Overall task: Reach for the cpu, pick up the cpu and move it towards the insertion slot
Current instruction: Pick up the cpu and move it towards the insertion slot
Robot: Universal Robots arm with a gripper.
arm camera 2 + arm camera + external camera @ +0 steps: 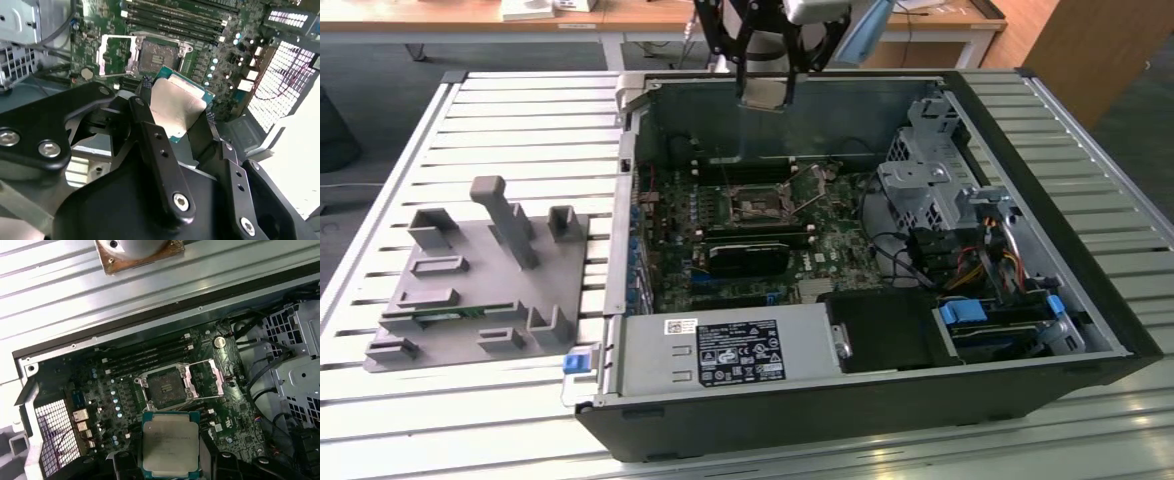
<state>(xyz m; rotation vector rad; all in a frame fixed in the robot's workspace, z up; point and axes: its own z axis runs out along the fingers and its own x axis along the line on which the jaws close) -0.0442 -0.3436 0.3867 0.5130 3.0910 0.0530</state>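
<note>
The gripper (175, 107) was clamped on the cpu (175, 105), holding it lower centre in the first wrist view, just below the open insertion slot (165, 385) mid-frame.

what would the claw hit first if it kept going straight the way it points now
Probably the motherboard near the insertion slot. The claw, shut on the cpu, points into the open case, with nothing visible between; depth is unclear.
</note>
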